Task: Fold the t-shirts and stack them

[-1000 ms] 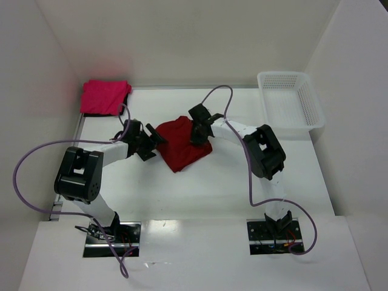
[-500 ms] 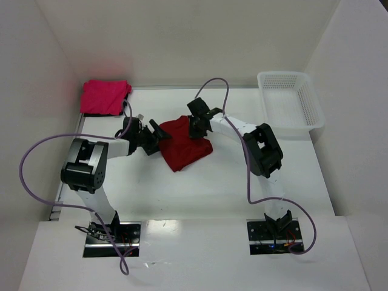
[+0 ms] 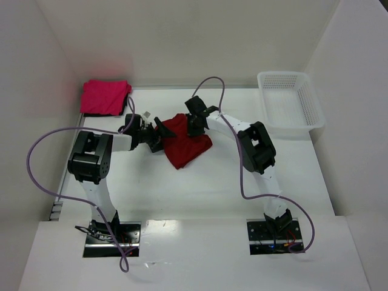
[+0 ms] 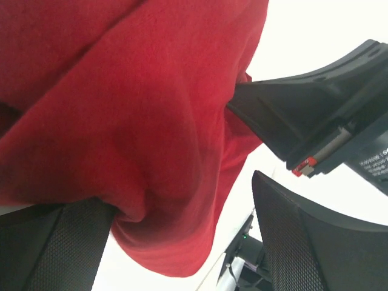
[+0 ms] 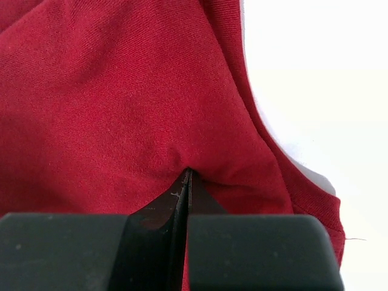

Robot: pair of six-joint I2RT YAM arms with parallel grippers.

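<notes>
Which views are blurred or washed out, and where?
Top view: sharp, evenly lit; the pink shirt tints the wall pinkish. Left wrist: the red shirt is too close, soft. Right wrist: its weave is sharp, but the table is blown white.

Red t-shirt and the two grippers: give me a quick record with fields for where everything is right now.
red t-shirt: bunched, middle of the table
pink t-shirt: compact rectangle at the far left corner, apart from the red one
right gripper: shut, pinching a fold of the red t-shirt at its far edge
left gripper: open, fingers either side of the red t-shirt's left edge
basket: white mesh, far right corner
</notes>
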